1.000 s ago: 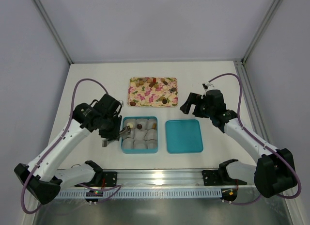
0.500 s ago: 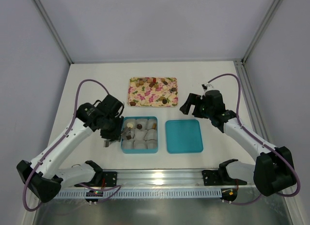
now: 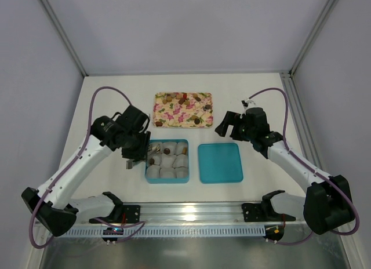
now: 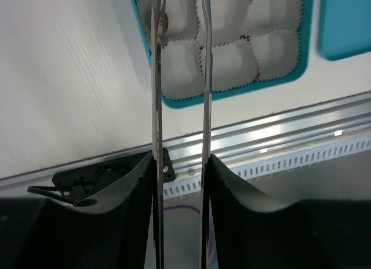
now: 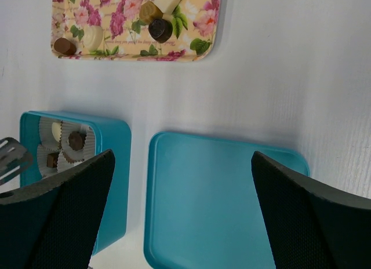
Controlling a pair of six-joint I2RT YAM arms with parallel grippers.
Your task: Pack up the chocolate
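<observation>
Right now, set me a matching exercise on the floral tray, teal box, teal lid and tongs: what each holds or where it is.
Things:
1. floral tray
2. teal box
3. teal lid
4. tongs

States:
A. lies flat with nothing on it
B. held in the left gripper
C. lined with paper cups
D. carries loose chocolates

Pairs: 1-D, 2-C, 3-A, 4-B

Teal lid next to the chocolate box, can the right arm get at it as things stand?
Probably yes. The teal lid lies flat with nothing on it, and the right hand hangs open just beyond its far edge, with nothing between them.
</observation>
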